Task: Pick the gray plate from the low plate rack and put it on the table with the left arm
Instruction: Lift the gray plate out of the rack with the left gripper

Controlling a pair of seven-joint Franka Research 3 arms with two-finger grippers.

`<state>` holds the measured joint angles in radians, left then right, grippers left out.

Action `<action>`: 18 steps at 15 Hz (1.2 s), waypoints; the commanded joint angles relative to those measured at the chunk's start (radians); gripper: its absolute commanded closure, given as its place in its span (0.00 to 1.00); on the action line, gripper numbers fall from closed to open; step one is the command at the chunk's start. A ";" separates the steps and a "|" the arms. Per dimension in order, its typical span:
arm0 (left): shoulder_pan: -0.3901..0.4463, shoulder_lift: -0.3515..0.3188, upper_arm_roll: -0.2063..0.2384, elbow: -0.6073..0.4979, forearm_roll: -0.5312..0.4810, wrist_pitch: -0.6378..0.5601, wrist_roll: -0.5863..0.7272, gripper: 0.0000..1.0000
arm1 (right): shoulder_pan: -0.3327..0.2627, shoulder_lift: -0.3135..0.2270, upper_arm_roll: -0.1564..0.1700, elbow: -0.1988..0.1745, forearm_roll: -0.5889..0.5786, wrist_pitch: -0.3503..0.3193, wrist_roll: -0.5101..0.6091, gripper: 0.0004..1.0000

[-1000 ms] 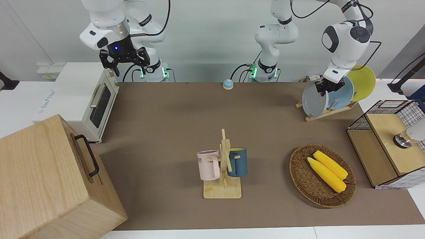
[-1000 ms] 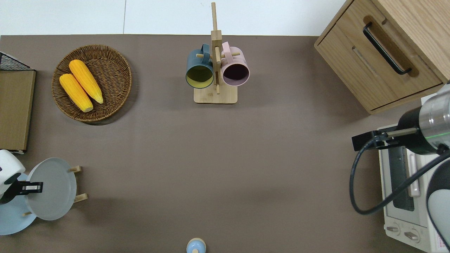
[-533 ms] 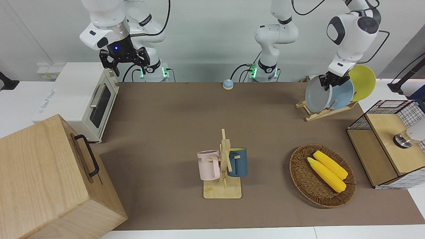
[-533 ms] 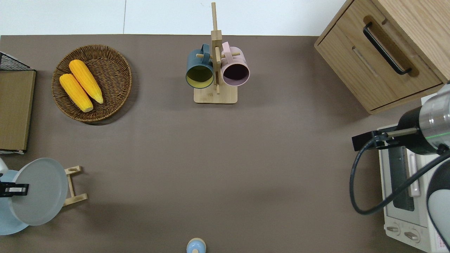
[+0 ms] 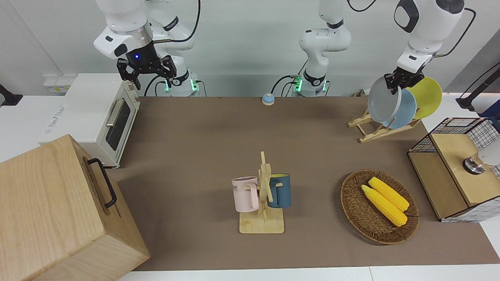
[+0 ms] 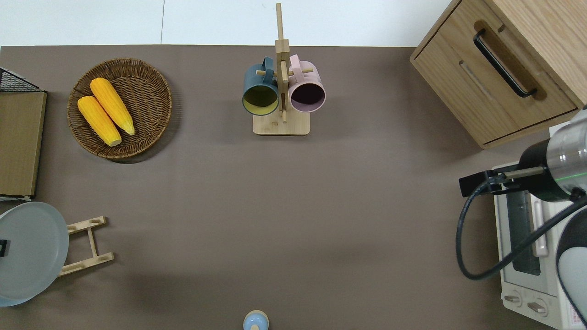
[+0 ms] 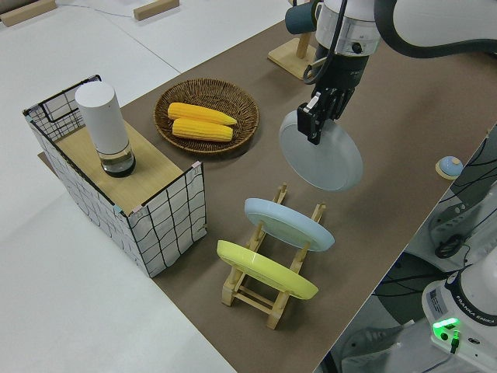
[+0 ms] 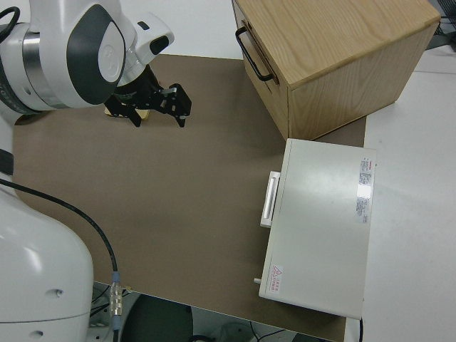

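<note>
From my station I see the left arm's black two-finger gripper clamped on the upper rim of the round pale gray plate, holding it tilted in the air, clear of the low light-wood plate rack. In the overhead view the gray plate hangs beside the rack's emptied end, at the left arm's end of the brown-matted tabletop, and only a sliver of the gripper shows at the frame edge. The light blue round plate and the yellow round plate lean in the rack's slots (the blue one in the slot beside the bare pegs). The round wicker basket with two yellow corn cobs sits farther from the robots than the rack. The right arm is parked, its gripper spread wide.
</note>
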<state>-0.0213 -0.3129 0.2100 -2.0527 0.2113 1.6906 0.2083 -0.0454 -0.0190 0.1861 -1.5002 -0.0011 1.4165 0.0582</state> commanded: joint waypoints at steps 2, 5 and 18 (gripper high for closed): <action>-0.006 0.008 -0.009 0.049 -0.108 -0.057 0.005 1.00 | -0.010 -0.002 0.006 0.006 0.010 -0.014 0.000 0.01; -0.003 0.006 -0.003 0.049 -0.203 -0.077 0.005 1.00 | -0.010 -0.002 0.006 0.006 0.010 -0.014 -0.001 0.01; -0.005 0.049 0.011 -0.001 -0.566 -0.138 0.003 1.00 | -0.010 -0.002 0.006 0.006 0.010 -0.014 0.000 0.01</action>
<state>-0.0180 -0.2828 0.2155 -2.0341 -0.3035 1.5684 0.2082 -0.0454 -0.0190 0.1861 -1.5002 -0.0011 1.4165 0.0582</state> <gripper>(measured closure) 0.885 0.009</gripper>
